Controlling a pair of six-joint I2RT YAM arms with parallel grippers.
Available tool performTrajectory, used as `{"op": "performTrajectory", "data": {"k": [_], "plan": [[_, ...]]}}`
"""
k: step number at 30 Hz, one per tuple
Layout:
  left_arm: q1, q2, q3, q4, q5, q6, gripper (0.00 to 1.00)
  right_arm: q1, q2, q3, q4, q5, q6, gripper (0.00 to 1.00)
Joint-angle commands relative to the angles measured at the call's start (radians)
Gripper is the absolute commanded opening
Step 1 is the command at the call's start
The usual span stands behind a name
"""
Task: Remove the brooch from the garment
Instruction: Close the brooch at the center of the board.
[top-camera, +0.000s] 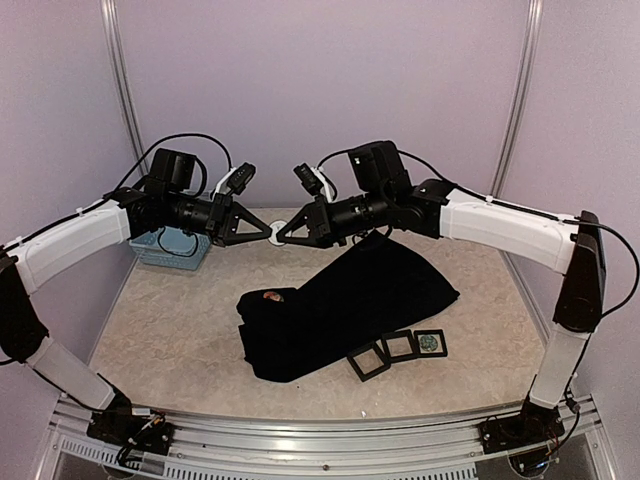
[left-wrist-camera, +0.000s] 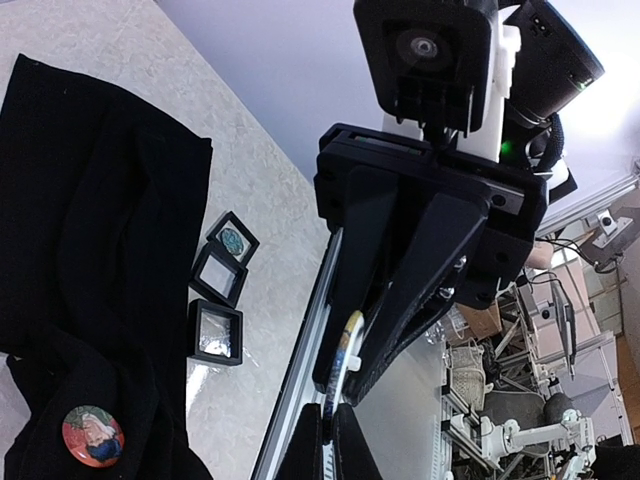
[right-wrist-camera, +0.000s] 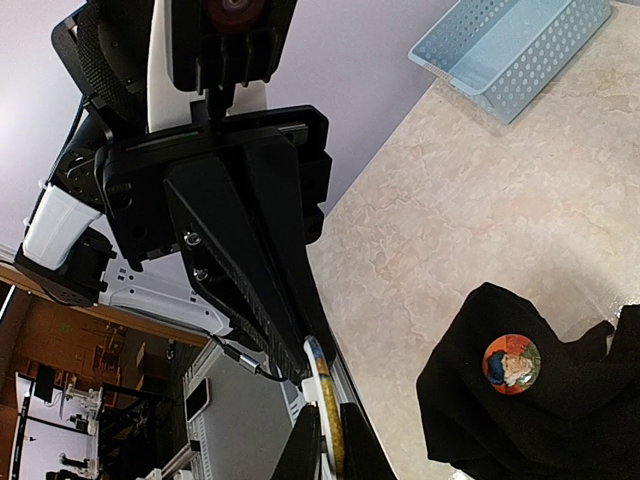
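A round brooch (top-camera: 272, 230) with a white back and a blue and yellow face hangs in the air above the table's back, pinched from both sides. My left gripper (top-camera: 262, 230) is shut on its left edge and my right gripper (top-camera: 283, 232) on its right edge. It shows edge-on in the left wrist view (left-wrist-camera: 346, 360) and the right wrist view (right-wrist-camera: 327, 400). The black garment (top-camera: 370, 290) lies crumpled on the table below. A second, red brooch (top-camera: 270, 296) sits on its left corner, also in the wrist views (left-wrist-camera: 92, 436) (right-wrist-camera: 511, 363).
A light-blue basket (top-camera: 170, 248) stands at the back left behind the left arm. Three small black square frames (top-camera: 398, 348) lie in a row by the garment's front edge. The table is beige marble-patterned, with a metal rail along its near edge.
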Motion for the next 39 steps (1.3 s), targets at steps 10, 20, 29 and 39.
{"op": "performTrajectory", "data": {"k": [10,20,29,39], "plan": [[-0.021,-0.032,0.024,0.005,0.092,-0.007,0.0,-0.06,-0.005,-0.097,-0.076,0.23,0.075,0.06],[0.01,-0.027,0.001,-0.002,0.048,-0.031,0.0,-0.07,-0.036,-0.149,0.014,0.215,0.077,0.08],[0.022,-0.017,-0.005,-0.011,0.03,-0.041,0.0,-0.073,-0.059,-0.17,0.071,0.198,0.057,0.11],[0.025,-0.017,-0.017,0.003,0.038,-0.031,0.0,-0.075,-0.12,-0.202,0.281,-0.004,0.004,0.38]]}}
